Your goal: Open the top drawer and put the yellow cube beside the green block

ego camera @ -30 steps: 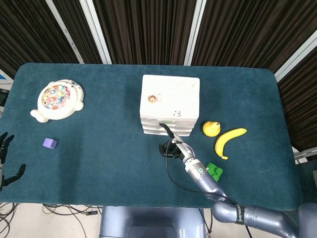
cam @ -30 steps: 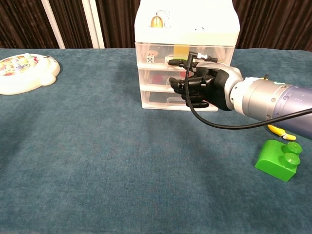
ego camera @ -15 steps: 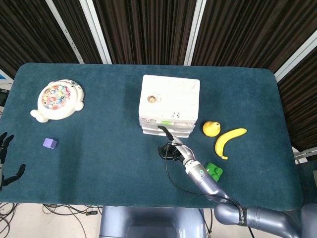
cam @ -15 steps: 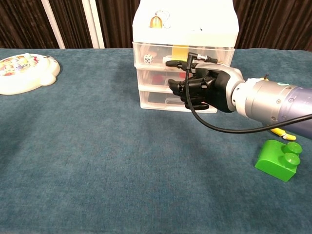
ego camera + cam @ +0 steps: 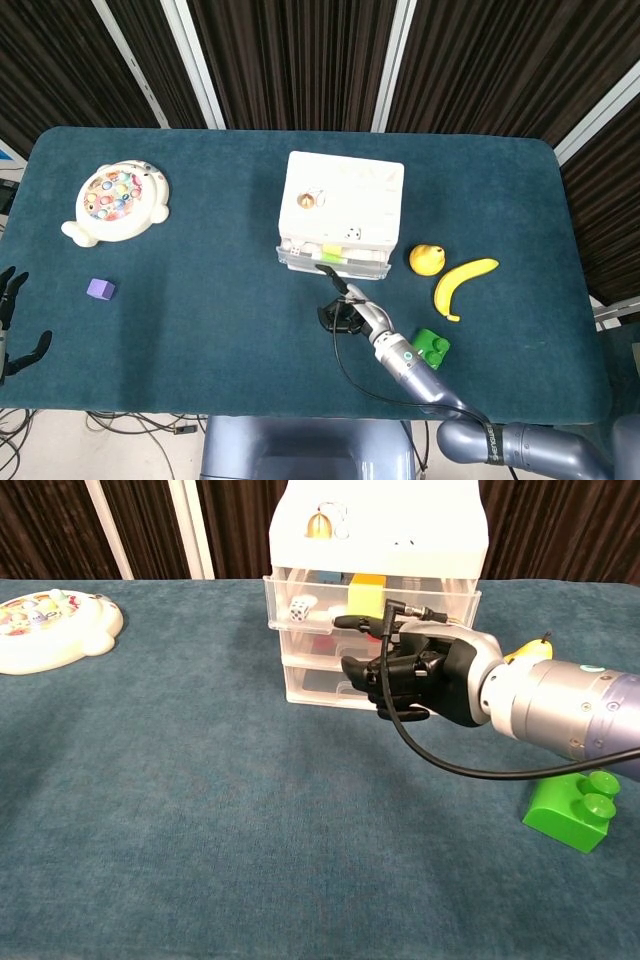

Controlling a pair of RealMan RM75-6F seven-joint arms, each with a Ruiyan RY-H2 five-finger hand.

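the top drawer (image 5: 372, 598) of the white drawer unit (image 5: 343, 195) stood partly pulled out, the right hand (image 5: 412, 672) at its front with fingers curled; whether it truly hooked the handle i could not tell. the yellow cube (image 5: 367, 584) sat inside that drawer, beside a die (image 5: 299, 608). lifting it out remained, the green block (image 5: 573, 811) waiting right of the unit. a banana (image 5: 462, 281) lay near. the left hand (image 5: 12, 325) idled spread, far left.
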